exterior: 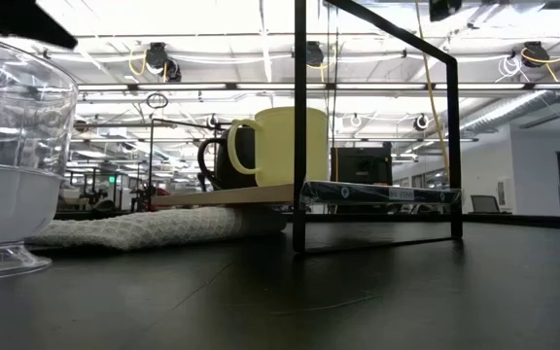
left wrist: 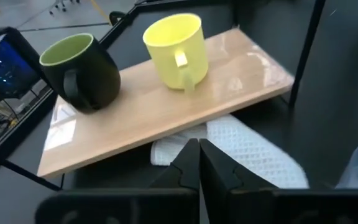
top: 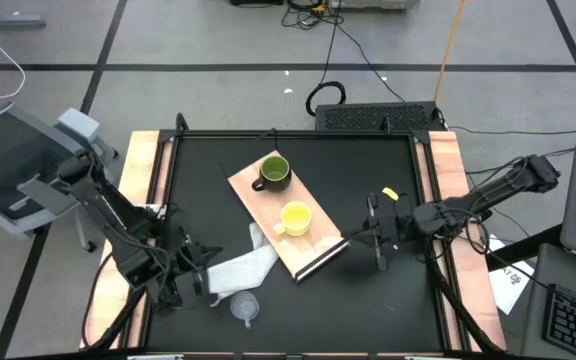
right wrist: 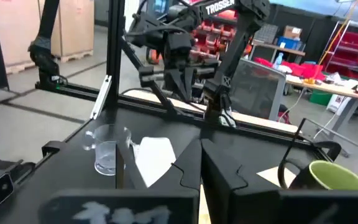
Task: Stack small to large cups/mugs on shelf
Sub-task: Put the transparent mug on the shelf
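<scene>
The left gripper (top: 200, 278) hung with its fingers pressed together on nothing, just above the cloth (top: 240, 268) near the table's front edge. The right gripper (top: 376, 238) was likewise shut and empty, beside the shelf's (top: 253, 195) dark end strip.

The green mug (top: 273, 172) and the yellow mug (top: 296, 219) stood upright on the shelf, apart from each other. The clear cup (top: 245, 306) stood on the black table, off the shelf, just past the cloth.

The cup looked thin and light: likely slick and easy to crush or tip, so a gentle pinch across its rim seemed best. The mugs looked stiff and heavier, probably glazed and slippery; a wall at the rim or the handle would give a grip.

The shelf stood raised on black wire legs, so a push could rock it. The shelf and the cloth lay between the grippers, and the frame posts (left wrist: 306, 50) hemmed in the edges.
</scene>
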Motion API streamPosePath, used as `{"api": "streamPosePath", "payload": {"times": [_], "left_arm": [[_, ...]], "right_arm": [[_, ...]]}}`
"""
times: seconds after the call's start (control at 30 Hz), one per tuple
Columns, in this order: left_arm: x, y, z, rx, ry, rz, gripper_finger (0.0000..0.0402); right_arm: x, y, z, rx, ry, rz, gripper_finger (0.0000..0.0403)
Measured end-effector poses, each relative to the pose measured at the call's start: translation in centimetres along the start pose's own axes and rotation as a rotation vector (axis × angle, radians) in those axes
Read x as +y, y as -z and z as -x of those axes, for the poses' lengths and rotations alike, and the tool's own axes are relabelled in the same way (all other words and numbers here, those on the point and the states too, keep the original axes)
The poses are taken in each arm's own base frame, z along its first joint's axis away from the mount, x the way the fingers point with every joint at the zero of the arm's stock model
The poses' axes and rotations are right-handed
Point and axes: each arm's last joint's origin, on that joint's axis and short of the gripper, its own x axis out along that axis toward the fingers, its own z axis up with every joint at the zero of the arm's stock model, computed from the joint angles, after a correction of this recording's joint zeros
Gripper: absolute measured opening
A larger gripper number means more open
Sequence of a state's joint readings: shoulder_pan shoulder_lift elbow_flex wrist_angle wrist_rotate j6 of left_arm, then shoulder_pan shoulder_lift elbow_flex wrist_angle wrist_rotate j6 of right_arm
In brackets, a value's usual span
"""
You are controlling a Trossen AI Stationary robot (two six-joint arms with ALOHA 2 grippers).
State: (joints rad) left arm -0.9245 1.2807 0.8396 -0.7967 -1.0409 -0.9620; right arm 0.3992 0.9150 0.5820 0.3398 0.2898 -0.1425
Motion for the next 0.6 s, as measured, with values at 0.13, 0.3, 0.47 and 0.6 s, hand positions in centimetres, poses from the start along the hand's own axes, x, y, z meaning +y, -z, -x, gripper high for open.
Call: {"api": "streamPosePath", "payload": {"times": [0.13,0.3,0.47,0.6], "left_arm": [[0.2,1.2,-0.5,-0.006,-0.015,-0.018,0.0007],[0.3,1.4,-0.7,-0.013,-0.025,-0.026,0.0015],[0.3,1.4,-0.7,-0.014,-0.026,-0.047,0.0004],[0.3,1.4,-0.7,-0.013,-0.026,-0.064,0.0008]], "right_arm": [[0.0,-2.9,-1.5,0.019,0.000,0.005,0.0000],[-0.3,-5.6,-5.0,0.109,-0.027,-0.025,0.0000],[-0.5,-7.3,-9.9,0.219,-0.188,-0.093,0.0000],[-0.8,-7.5,-14.1,0.337,-0.265,-0.120,0.0000]]}}
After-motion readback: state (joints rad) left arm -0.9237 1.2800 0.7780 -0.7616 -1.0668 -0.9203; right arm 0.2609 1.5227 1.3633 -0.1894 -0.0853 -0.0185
